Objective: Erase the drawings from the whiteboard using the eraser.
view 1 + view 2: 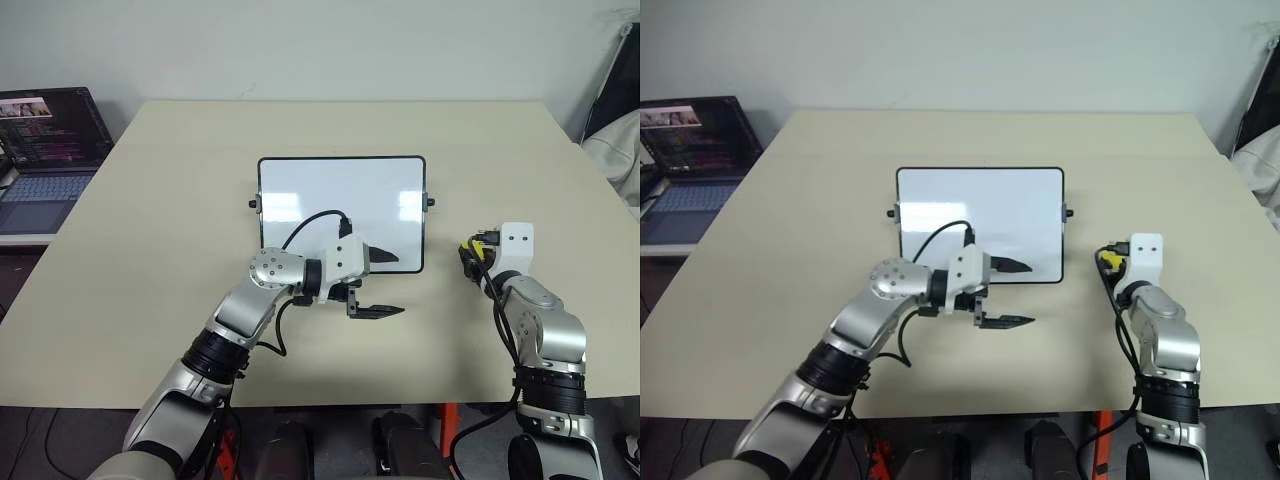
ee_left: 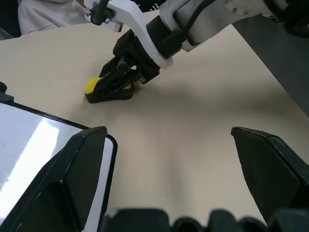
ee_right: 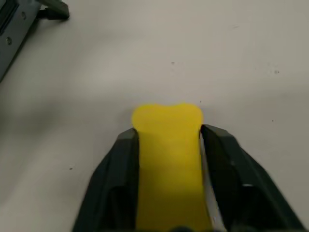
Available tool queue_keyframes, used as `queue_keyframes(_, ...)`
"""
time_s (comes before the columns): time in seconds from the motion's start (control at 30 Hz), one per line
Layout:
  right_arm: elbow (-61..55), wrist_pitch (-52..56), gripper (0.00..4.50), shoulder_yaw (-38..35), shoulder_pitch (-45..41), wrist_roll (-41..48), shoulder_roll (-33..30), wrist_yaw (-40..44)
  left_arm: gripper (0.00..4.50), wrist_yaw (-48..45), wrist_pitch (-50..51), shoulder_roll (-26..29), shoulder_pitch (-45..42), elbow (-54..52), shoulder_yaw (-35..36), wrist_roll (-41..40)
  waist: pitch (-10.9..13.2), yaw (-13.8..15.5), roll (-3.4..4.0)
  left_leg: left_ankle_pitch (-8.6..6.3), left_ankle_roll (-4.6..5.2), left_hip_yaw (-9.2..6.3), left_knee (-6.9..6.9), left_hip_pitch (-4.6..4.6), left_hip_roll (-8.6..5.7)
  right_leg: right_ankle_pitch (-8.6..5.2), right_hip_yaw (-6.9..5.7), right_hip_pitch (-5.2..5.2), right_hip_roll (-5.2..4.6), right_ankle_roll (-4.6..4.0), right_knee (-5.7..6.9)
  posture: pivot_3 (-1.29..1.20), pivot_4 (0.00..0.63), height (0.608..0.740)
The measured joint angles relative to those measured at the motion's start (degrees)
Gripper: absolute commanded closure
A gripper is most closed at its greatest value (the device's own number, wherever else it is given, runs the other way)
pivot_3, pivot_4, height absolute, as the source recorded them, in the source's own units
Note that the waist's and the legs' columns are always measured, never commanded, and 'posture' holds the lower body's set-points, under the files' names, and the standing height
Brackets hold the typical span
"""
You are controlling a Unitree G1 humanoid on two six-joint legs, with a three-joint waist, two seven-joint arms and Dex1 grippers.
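The whiteboard lies flat in the middle of the table, black-framed and glossy. Its visible face is plain white and the drawings are out of view. My left gripper hovers open over the board's near right corner, pointing right; its upper finger covers a bit of the board. To the right of the board my right gripper is low on the table with the yellow eraser between its fingers. Both fingers lie against the eraser's sides. The left wrist view shows the eraser resting on the tabletop.
The beige table has bare room all round the board. An open laptop sits on a lower surface past the table's left edge. Pale cloth and a dark bag lie beyond the far right corner.
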Motion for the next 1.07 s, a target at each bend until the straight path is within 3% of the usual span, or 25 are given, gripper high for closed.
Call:
queue_keyframes(0.1,0.6,-0.9,0.19,-0.2,0.0,0.4,-0.3,0.0,0.00,1.1,0.0,0.2,1.6,-0.9,0.1,0.3,0.0,0.0,0.00,0.00,0.00,0.01,0.00,0.00,0.01,0.00,0.01,0.00,0.00,0.00,0.01,0.00,0.150,0.740)
queue_keyframes(0.13,0.5,-1.3,0.03,0.0,0.0,0.7,-0.7,0.3,0.00,1.8,0.0,0.2,2.3,-1.4,0.5,0.3,0.0,0.0,0.00,0.00,0.00,0.00,0.00,0.00,0.02,0.00,0.01,0.00,0.00,0.00,0.01,0.00,0.150,0.740)
queue_keyframes(0.27,-3.1,-2.1,0.03,1.7,1.2,0.5,-2.9,0.6,0.00,5.5,1.2,0.9,5.4,-3.5,3.7,0.3,0.0,-0.1,0.01,0.00,0.00,-0.02,0.00,0.01,0.06,0.00,0.00,-0.01,0.00,0.00,0.02,0.00,0.150,0.740)
queue_keyframes(0.37,-12.8,-3.6,0.03,3.6,5.4,0.7,-5.1,2.6,0.00,11.5,4.3,1.3,11.4,-8.2,10.2,-0.9,0.0,-0.2,0.03,-0.02,0.02,-0.19,-0.03,0.00,0.12,-0.04,0.04,-0.03,-0.01,0.05,0.00,0.00,0.150,0.740)
queue_keyframes(0.5,-24.9,-11.5,0.03,5.7,16.7,1.3,-5.9,6.0,0.00,23.8,10.3,0.5,22.0,-17.0,22.5,-2.6,0.0,0.1,0.01,-0.05,0.02,-0.37,-0.02,0.00,0.09,-0.08,0.00,0.03,-0.10,0.11,-0.06,0.00,0.150,0.740)
queue_keyframes(0.67,-27.0,-19.4,0.03,8.1,30.9,3.9,-1.2,8.5,0.00,40.5,10.2,-5.4,36.2,-27.7,32.6,2.6,-0.1,0.7,-0.06,-0.05,0.02,-0.24,0.04,0.11,0.04,-0.07,0.09,0.14,-0.23,0.12,-0.05,0.00,0.150,0.740)
queue_keyframes(0.77,-24.8,-25.4,0.03,5.8,32.2,4.5,-1.1,9.1,0.00,47.0,10.0,-9.0,40.6,-29.9,32.3,6.5,-0.1,0.9,-0.08,-0.02,0.05,-0.24,0.20,0.10,-0.01,-0.08,0.02,0.22,-0.17,0.29,-0.08,0.00,0.150,0.740)
queue_keyframes(0.87,-23.2,-31.9,0.03,2.6,32.3,5.3,-0.3,8.8,0.00,49.3,9.5,-10.5,42.9,-31.2,29.5,8.4,-0.1,1.1,-0.08,-0.03,0.05,-0.32,0.48,0.54,0.07,-0.25,-0.08,0.95,-0.10,0.34,-0.13,0.00,0.150,0.740)
queue_keyframes(1.07,-22.1,-33.0,0.03,0.8,32.3,7.0,-0.1,7.5,0.00,48.5,9.3,-10.4,45.7,-31.2,24.8,8.9,-0.1,0.7,-0.06,-0.03,0.05,-0.29,0.56,0.53,0.09,-0.40,-0.01,0.95,-0.07,0.10,-0.09,0.00,0.150,0.740)
